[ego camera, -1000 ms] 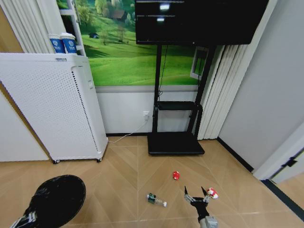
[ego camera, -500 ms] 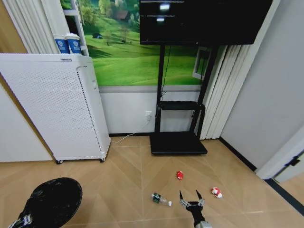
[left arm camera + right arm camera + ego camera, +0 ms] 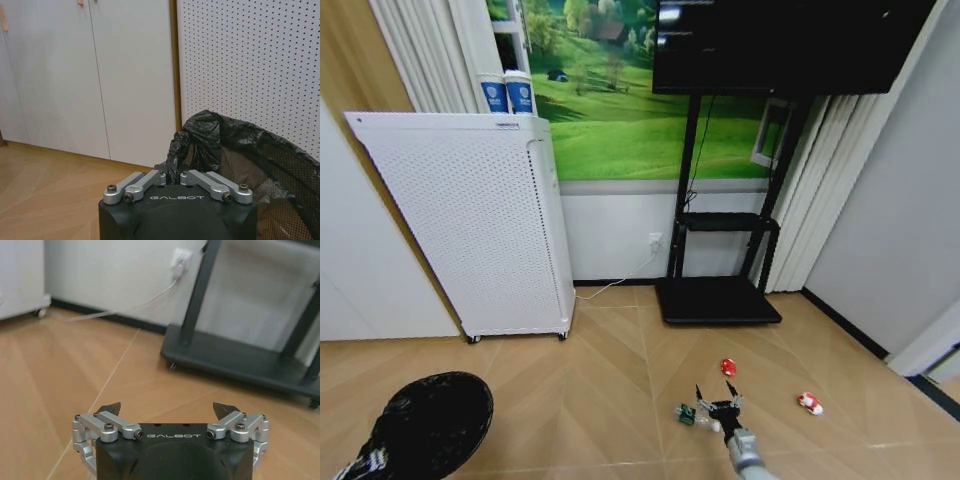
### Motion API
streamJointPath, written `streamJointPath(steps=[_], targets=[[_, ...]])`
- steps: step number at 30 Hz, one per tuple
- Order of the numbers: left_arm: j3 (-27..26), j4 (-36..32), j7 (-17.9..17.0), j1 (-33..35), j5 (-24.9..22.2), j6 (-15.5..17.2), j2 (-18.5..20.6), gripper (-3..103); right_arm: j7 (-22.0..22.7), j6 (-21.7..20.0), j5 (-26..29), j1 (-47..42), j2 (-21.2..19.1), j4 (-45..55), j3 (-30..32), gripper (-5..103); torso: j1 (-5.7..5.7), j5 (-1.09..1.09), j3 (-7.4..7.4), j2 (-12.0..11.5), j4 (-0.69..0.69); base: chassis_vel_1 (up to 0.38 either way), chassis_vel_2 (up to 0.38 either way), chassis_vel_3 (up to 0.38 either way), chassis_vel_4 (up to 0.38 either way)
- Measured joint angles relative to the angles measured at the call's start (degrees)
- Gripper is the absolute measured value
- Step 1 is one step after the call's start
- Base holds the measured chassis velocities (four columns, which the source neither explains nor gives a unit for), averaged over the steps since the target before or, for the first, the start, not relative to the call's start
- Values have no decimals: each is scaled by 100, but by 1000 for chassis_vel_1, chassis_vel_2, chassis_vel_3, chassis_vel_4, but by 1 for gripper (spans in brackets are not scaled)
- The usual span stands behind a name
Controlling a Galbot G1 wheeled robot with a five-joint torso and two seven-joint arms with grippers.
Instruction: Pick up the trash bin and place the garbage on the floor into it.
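Trash bin (image 3: pixel 260 155) rim clamped in left pincer (image 3: pixel 175 176); right pincer (image 3: pixel 717 395) spread above bottle (image 3: pixel 688 414).

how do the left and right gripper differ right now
The left gripper is shut on the rim of the trash bin, holding it at the robot's left; the right gripper is open and holds nothing. The right gripper hangs above the floor by the clear bottle, while the left sits near the white perforated appliance. Both are black-bodied with silver finger links.

Blk bag-lined trash bin (image 3: pixel 430 420) held up; garbage (image 3: pixel 725 367) on floor (image 3: pixel 600 370).
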Motion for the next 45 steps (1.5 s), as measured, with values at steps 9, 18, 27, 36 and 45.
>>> streamJointPath(steps=[9,18,27,36,45], targets=[[196,-122,-36,-35,182,51,-147,6,-778,-412,-366,533,-358,-966,-393,100,0,0,0,0,-3,-38,-14,22,22],[211,-131,-54,-98,196,86,-158,6,-1056,-525,-486,1019,-759,-1393,-994,100,0,-3,-1,0,-4,0,0,0,0],[196,-119,-79,-150,162,116,-169,6,-1355,-1042,-638,1631,-829,-1918,-1647,102,0,-1,0,0,-2,0,0,0,0],[251,-133,-132,-244,131,215,-74,6,-1742,-1163,-783,1750,-992,-1959,-1769,75,0,-1,0,0,-1,0,0,0,0],[338,-92,-139,-293,134,225,-38,6,-1908,-1058,-1225,1492,-1051,-1876,-1585,43,0,-2,-2,1,-1,0,0,0,0]])
